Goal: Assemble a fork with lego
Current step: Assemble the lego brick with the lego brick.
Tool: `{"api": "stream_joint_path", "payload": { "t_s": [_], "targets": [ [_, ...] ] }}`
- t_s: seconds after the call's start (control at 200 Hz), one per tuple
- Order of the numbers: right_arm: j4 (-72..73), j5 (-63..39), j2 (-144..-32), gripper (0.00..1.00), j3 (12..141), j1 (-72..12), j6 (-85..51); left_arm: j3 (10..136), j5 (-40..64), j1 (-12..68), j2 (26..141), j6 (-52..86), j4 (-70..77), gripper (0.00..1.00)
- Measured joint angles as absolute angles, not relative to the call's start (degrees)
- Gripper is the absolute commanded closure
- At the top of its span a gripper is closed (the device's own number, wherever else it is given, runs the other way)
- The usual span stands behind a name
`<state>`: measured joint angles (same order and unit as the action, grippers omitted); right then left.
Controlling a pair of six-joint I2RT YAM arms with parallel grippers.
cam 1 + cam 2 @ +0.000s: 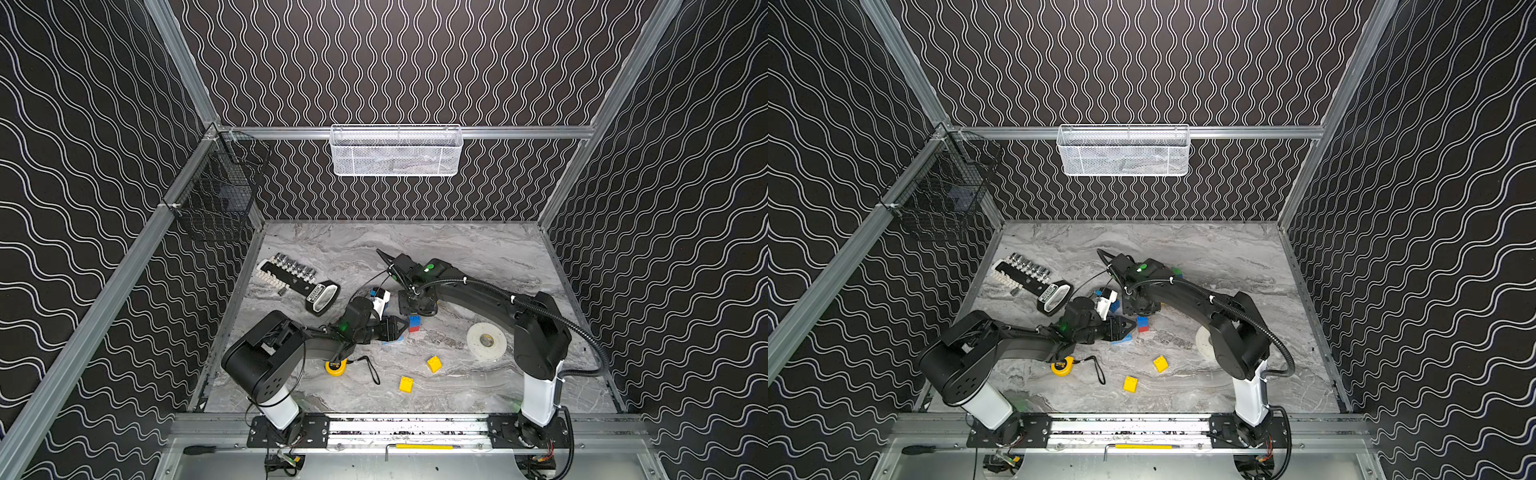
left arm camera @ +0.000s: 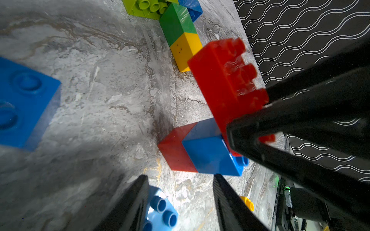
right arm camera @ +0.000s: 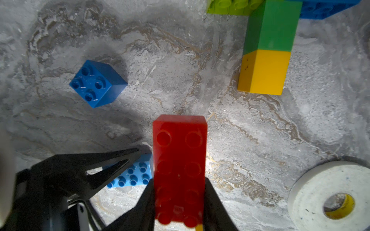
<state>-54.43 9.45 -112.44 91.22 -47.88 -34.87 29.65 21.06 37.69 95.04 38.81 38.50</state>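
Lego red brick (image 3: 179, 156): 1, pinched by right gripper (image 3: 179, 186) fingers; left gripper (image 2: 180, 177) fingers spread apart, just beside 1 blue-red stack (image 2: 200, 154).

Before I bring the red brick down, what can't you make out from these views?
- The lime brick and dark blue brick next to the green-and-yellow stack: cut off by the frame edge in the right wrist view; the right arm mostly covers them in both top views.
- The red brick in the right gripper: hidden under that arm in both top views.
- The light blue brick: partly behind the left gripper, left wrist view.
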Motion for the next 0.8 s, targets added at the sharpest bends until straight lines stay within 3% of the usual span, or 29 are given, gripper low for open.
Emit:
{"api": "stream_joint_path", "payload": {
  "t_s": [0.801],
  "targets": [
    [-48.47,8.73,-108.88,1.00,85.41,-47.20,-33.76,29.71,20.60,37.69,93.30,38.79,38.20,0.44]
  ]
}}
